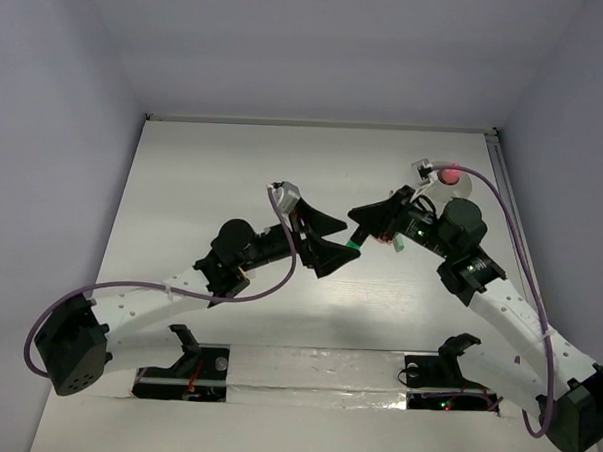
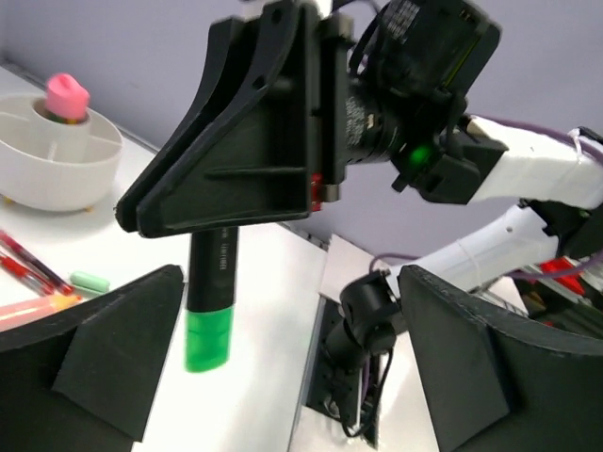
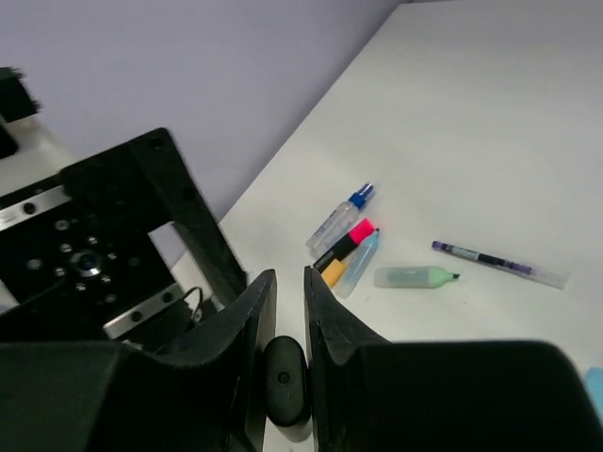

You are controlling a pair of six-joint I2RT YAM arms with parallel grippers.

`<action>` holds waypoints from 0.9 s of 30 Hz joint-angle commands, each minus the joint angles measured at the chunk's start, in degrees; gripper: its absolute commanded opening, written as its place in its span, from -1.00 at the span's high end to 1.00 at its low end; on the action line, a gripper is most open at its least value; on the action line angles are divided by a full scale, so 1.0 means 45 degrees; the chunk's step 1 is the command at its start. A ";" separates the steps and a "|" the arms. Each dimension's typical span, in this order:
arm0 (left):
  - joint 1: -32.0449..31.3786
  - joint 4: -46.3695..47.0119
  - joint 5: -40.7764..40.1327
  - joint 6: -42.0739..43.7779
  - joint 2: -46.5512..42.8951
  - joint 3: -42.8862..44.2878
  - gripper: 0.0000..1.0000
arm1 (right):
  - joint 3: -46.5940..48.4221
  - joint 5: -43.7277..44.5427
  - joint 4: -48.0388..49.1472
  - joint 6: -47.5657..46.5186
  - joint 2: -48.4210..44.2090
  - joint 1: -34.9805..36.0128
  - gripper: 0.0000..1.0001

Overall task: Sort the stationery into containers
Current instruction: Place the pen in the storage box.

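White tabletop (image 1: 234, 163) under lilac walls. A green-capped black marker (image 2: 209, 325) hangs cap-down, its upper end clamped in the right pincer (image 3: 287, 282). The left pincer (image 2: 287, 301) is spread wide just beside the marker, gripping nothing. Near the right pincer sits a white divided bowl (image 2: 28, 179) with a pink-topped item (image 2: 66, 96) standing in its centre. A pale-green highlighter (image 3: 415, 276) lies loose below the right pincer.

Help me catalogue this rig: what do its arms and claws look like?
The left arm and right arm have white perforated links between black joints. The left claw and right claw are black, each made of two flat wedges. A lilac cable loops along each arm; a green light glows on the right wrist.
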 commanded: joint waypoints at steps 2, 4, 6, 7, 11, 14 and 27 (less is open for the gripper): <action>0.0034 -0.0577 -0.1184 0.0897 -0.1106 -0.0248 -0.98 | 0.0285 0.2009 0.1699 -0.0141 0.0549 -0.0645 1.00; 0.0034 -0.1202 -0.1786 0.1131 -0.1400 -0.0500 -0.98 | 0.0636 0.2964 0.1585 -0.0296 0.0902 -0.1306 1.00; 0.0034 -0.1960 -0.2373 0.1502 -0.1946 -0.0716 -0.98 | 0.1183 0.4267 0.1176 -0.0666 0.1274 -0.1836 1.00; 0.0034 -0.2178 -0.3053 0.1639 -0.2142 -0.0949 -0.98 | 0.1320 0.4799 0.1019 -0.0804 0.1352 -0.2148 1.00; 0.0034 -0.3097 -0.4795 0.2323 -0.3215 -0.1672 -0.98 | 0.1984 0.7301 0.0258 -0.1177 0.1879 -0.3905 1.00; 0.0034 -0.3313 -0.6007 0.2792 -0.3626 -0.2375 -0.98 | 0.2589 0.8530 -0.0075 -0.1448 0.2484 -0.5273 1.00; 0.0034 -0.3059 -0.6966 0.3106 -0.4351 -0.3451 -0.98 | 0.3684 1.2127 0.0391 -0.3380 0.5355 -0.8165 1.00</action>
